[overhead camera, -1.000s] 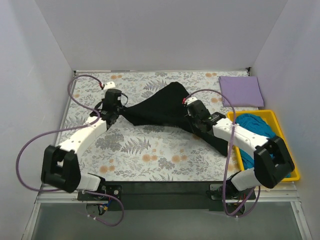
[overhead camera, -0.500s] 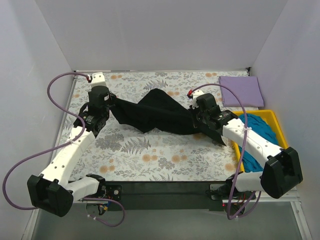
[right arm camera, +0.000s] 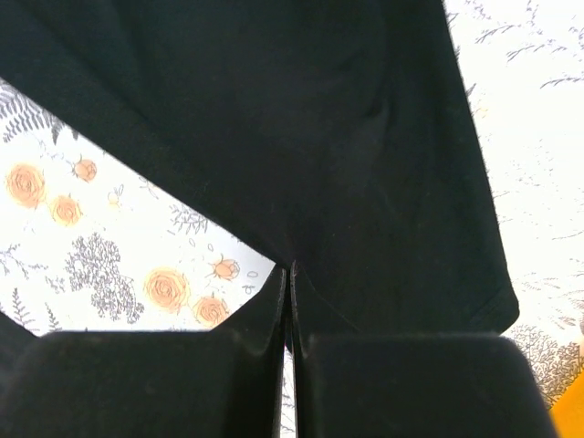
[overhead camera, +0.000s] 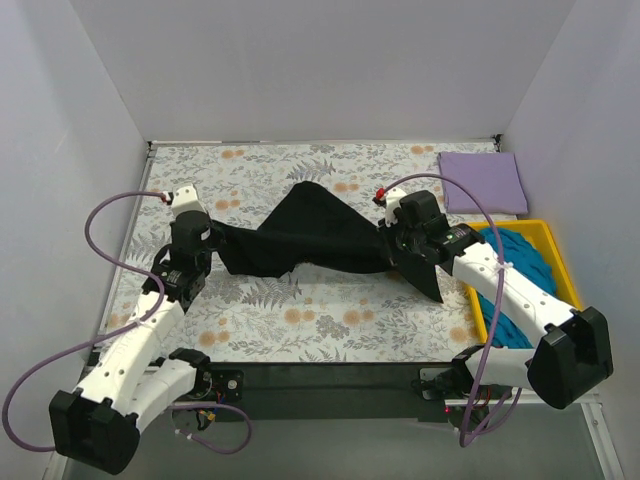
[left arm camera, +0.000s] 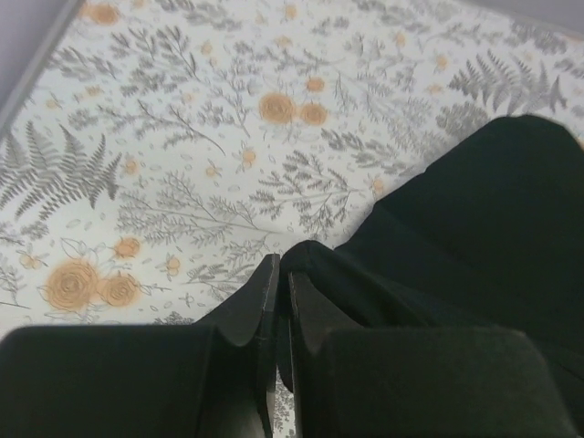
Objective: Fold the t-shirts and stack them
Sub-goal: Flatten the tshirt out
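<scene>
Left side: your left gripper (left arm camera: 278, 274) sits over the floral cloth (overhead camera: 300, 312) covering the table. Its fingers are pressed together, pinching a fold at the left end of the black t-shirt (overhead camera: 320, 235). The wrist view confirms dark fabric caught between the two tips, with the shirt running away to the right.

Centre: the black t-shirt is drawn out in a band between the two grippers. One corner peaks toward the far side of the table. Whether the middle of the shirt rests on the floral cloth or hangs above it cannot be told.

Right of centre: your right gripper (right arm camera: 290, 274) is likewise clamped tight on the shirt's right end. A black flap trails from it toward the near edge.

Right side: a lavender t-shirt (overhead camera: 483, 182) lies folded flat at the far right corner, apart from the black one. Just nearer is a yellow tray (overhead camera: 525, 224) holding a crumpled teal t-shirt (overhead camera: 520, 252), partly hidden by the right arm.
</scene>
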